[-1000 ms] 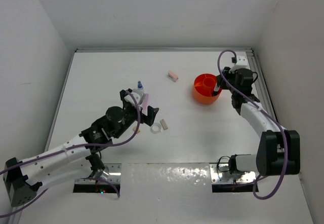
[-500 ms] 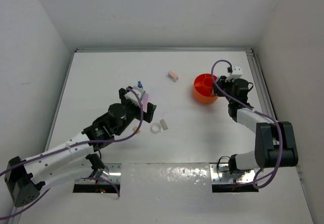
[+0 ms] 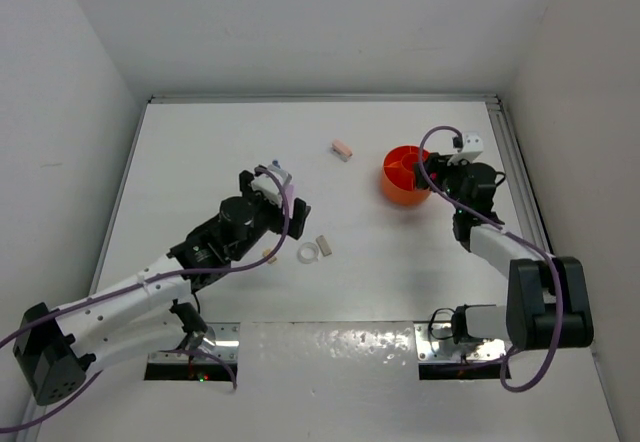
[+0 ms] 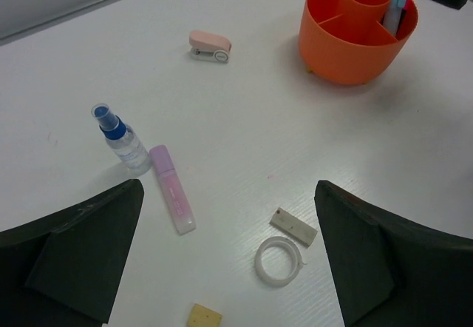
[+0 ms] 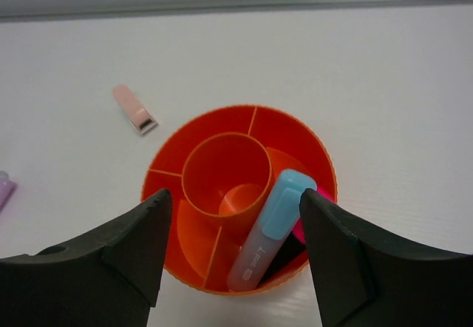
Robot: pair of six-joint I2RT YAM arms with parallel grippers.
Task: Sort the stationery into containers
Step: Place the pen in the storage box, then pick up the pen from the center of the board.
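The orange container (image 5: 222, 116) holds a light blue tube (image 5: 268, 232) leaning in a near compartment, with a pink marker (image 5: 314, 203) behind it. My right gripper (image 5: 231, 200) hovers open over the tub (image 3: 396, 192), its fingers either side of the tube. My left gripper (image 4: 226, 188) is open and empty above a pale pink stick (image 4: 172, 189), a blue-capped bottle (image 4: 120, 140), a clear tape ring (image 4: 278, 261), a beige block (image 4: 293, 226) and a tan block (image 4: 204, 317). A pink stapler lies farther off, left of the tub (image 4: 347, 61).
From above, the left gripper (image 3: 275, 200) covers the bottle and stick. The tape ring (image 3: 309, 253) and beige block (image 3: 323, 245) lie just right of it. The pink stapler (image 3: 343, 149) sits left of the tub. White walls enclose the table on three sides.
My right gripper has opened and let go of the light blue tube, which now leans in the tub. The left arm has crept forward over the bottle and stick.
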